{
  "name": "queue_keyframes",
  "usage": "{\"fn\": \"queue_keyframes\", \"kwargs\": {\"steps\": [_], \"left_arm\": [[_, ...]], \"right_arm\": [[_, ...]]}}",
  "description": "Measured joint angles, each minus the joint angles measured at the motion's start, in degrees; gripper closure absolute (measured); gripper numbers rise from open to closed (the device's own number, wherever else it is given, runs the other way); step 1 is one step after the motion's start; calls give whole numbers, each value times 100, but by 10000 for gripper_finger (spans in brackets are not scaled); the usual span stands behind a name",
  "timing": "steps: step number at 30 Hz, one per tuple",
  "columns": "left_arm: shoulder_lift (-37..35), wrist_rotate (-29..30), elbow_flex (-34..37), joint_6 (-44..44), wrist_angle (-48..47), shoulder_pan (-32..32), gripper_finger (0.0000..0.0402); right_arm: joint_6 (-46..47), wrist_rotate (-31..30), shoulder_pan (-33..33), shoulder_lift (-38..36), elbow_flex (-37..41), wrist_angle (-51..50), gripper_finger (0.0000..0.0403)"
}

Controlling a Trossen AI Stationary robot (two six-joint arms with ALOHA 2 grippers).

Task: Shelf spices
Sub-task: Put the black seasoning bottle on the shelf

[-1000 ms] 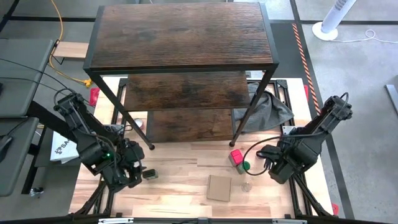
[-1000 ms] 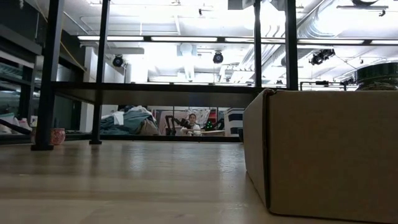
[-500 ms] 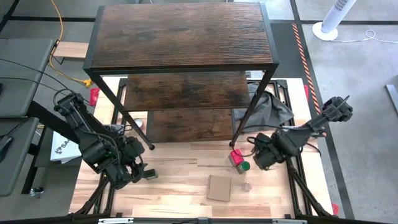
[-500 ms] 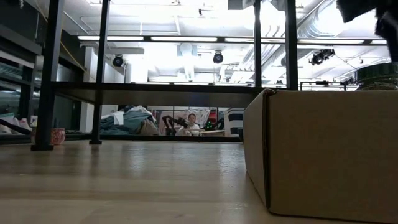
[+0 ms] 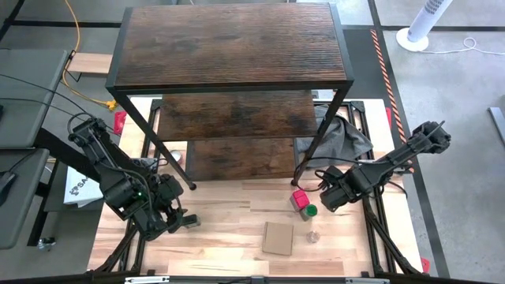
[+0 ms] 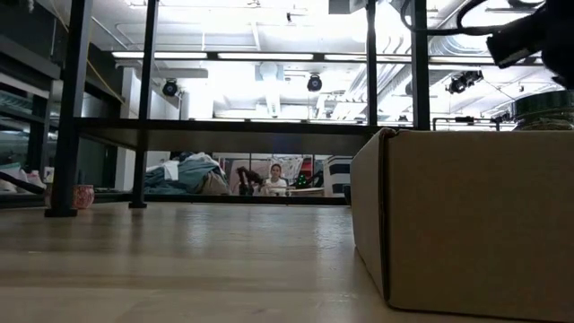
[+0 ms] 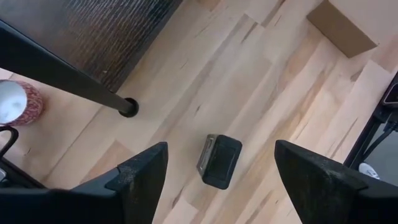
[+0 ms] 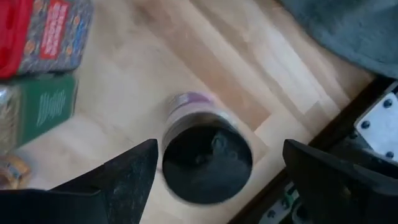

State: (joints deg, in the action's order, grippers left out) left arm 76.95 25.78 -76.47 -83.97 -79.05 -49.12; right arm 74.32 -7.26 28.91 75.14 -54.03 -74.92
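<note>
The shelf [image 5: 229, 47] stands at the table's far side. A dark spice container [image 7: 219, 160] lies on the tabletop at the near left, below and between the fingers of my open left gripper [image 7: 221, 149], which touches nothing. My open right gripper [image 8: 221, 146] points down over a black-lidded jar [image 8: 205, 152] near the shelf's right front leg. The fingers stand above the jar on either side without touching it. Beside that jar are the red boxy spice [image 5: 299, 197] and the green-lidded one [image 5: 310, 211]. A small pale spice [image 5: 313, 235] stands nearer the front edge.
A brown cardboard box [image 5: 278, 237] lies near the front edge and fills the right of the low view [image 6: 475, 215]. A pink cup [image 7: 15, 102] stands by the shelf's left front leg [image 7: 127, 107]. Grey cloth [image 5: 339, 138] lies behind the right leg.
My right gripper has gone down and toward the table's left and far side, from beside the pale spice to above the black-lidded jar, turning about its own axis on the way. The spices have not moved.
</note>
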Motion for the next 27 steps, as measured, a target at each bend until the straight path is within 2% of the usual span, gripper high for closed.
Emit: {"fn": "queue_keyframes", "kwargs": {"steps": [3, 8, 14, 17, 23, 27], "left_arm": [[0, 2, 2, -45, 19, 4, 110], [0, 4, 2, -140, 84, 4, 110], [0, 23, 2, -147, 258, 4, 110], [0, 26, 2, -145, 504, -7, 110], [4, 84, 2, 84, 1064, -172, 110], [51, 628, 2, 15, 1512, -303, 110]], "right_arm": [[74, -76, -26, -76, 170, 214, 61], [95, 135, -41, -56, 437, 780, 61], [498, 38, -42, -53, 571, 833, 69], [532, 195, -26, -52, 631, 774, 101], [655, 134, -26, -50, 631, 810, 199], [531, 181, 95, -56, 559, 702, 208]]}}
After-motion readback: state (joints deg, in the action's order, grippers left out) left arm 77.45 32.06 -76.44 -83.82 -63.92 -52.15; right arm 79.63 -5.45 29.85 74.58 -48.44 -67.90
